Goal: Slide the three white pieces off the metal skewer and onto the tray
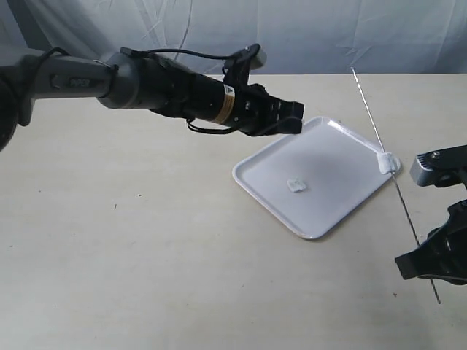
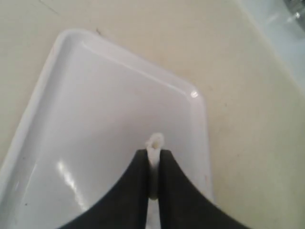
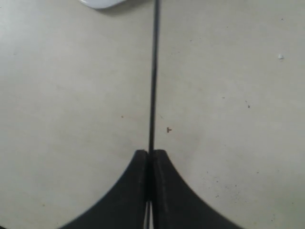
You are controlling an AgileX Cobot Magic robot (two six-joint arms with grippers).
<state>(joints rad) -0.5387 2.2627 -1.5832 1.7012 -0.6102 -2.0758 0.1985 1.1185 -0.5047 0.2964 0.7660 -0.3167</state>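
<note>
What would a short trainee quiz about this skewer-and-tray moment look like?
1. True or false: the right claw is shut on the metal skewer.
2. How many white pieces lie loose on the tray? A) none B) one C) three
3. Fill in: the left claw pinches a small white ____.

Key:
1. True.
2. B: the loose piece. A threaded piece sits on the skewer.
3. Piece: the pinched piece.
</note>
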